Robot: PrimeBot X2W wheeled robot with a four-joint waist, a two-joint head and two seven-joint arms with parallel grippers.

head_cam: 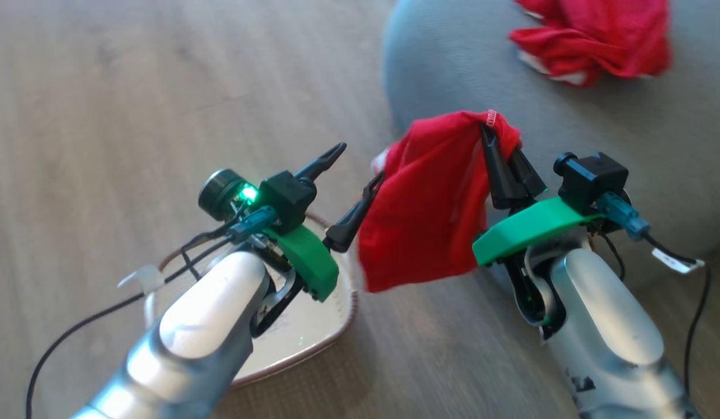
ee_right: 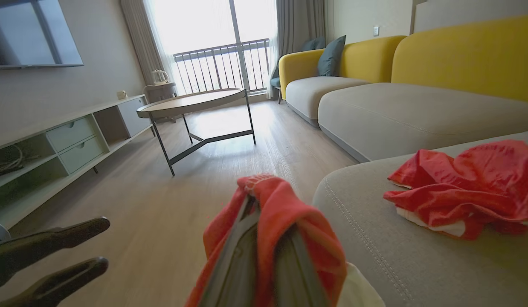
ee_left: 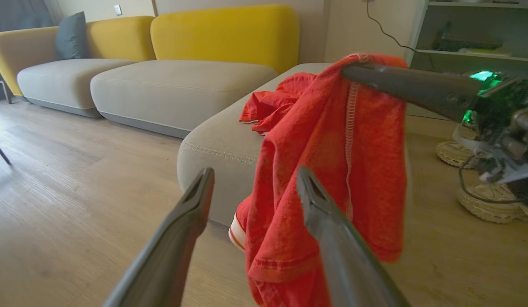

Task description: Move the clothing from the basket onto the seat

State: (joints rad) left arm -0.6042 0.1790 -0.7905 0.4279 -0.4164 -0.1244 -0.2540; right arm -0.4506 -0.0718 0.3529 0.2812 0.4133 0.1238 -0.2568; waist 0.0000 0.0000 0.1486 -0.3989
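My right gripper [head_cam: 501,138] is shut on the top edge of a red garment [head_cam: 421,221], which hangs free in the air beside the corner of the grey seat [head_cam: 639,151]. In the right wrist view the cloth [ee_right: 285,213] drapes over that gripper's [ee_right: 268,209] fingers. A second red garment with white trim [head_cam: 595,38] lies crumpled on the seat. My left gripper [head_cam: 356,170] is open with nothing in it, just left of the hanging cloth and above the basket [head_cam: 349,317], whose rim shows under the left arm. In the left wrist view the hanging garment [ee_left: 332,170] is behind the right finger [ee_left: 328,226].
Wooden floor [head_cam: 133,87] surrounds the basket. A round coffee table [ee_right: 195,102] and a low TV cabinet [ee_right: 72,136] stand across the room. A yellow-backed sofa [ee_left: 183,81] runs beyond the seat. Pale shoes [ee_left: 490,200] sit on the floor by a shelf.
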